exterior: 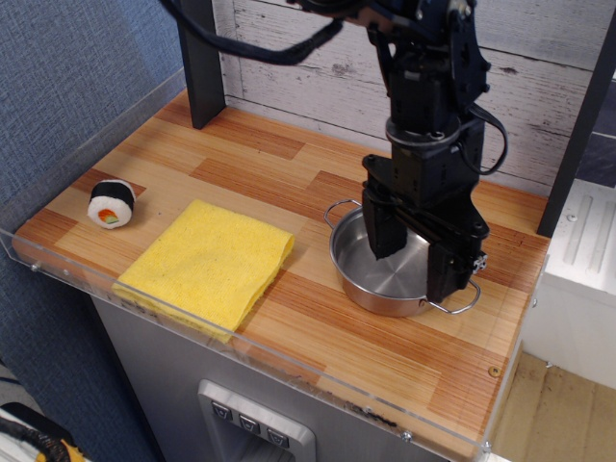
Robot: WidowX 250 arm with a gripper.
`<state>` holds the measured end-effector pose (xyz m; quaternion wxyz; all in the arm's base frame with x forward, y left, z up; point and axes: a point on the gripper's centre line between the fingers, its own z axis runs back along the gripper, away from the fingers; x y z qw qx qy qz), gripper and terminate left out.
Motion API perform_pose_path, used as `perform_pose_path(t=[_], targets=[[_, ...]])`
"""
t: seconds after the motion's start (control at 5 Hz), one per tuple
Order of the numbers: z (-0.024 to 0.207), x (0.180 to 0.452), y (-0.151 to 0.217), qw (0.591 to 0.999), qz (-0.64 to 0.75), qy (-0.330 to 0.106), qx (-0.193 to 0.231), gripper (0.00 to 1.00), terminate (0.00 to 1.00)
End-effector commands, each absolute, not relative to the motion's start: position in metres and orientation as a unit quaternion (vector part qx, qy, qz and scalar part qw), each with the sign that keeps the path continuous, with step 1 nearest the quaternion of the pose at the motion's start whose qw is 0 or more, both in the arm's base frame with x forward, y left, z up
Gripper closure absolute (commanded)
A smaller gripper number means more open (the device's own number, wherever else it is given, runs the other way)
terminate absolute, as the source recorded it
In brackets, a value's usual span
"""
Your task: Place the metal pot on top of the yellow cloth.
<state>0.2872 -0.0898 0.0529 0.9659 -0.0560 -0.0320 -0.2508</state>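
Observation:
The metal pot point(383, 281) stands upright on the wooden table, right of centre, with one wire handle at its back left and one at its front right. The yellow cloth point(207, 262) lies flat near the front edge, left of the pot and apart from it. My gripper point(414, 255) hangs over the right half of the pot with its jaws open and nothing in them. One finger point(380, 231) points down into the pot. The other finger point(445, 274) is at the right rim near the front handle. The pot's right rim is partly hidden behind the fingers.
A black-and-white sushi roll toy point(112, 202) sits at the left end of the table point(241, 164). A clear plastic lip point(289, 371) runs along the front and left edges. A dark post point(202, 58) stands at the back left, and a plank wall is behind.

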Motion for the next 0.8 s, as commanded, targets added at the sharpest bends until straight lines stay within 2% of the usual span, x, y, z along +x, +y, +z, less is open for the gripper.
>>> perform_pose_path(t=[0.0, 0.4, 0.6], targets=[[0.051, 0.287, -0.080, 0.960, -0.272, -0.033, -0.063, 0.00, 0.00], [0.054, 0.279, -0.056, 0.946, -0.324, -0.003, -0.019, 0.00, 0.00], [0.046, 0.276, -0.053, 0.948, -0.316, 0.002, -0.031, 0.00, 0.00]])
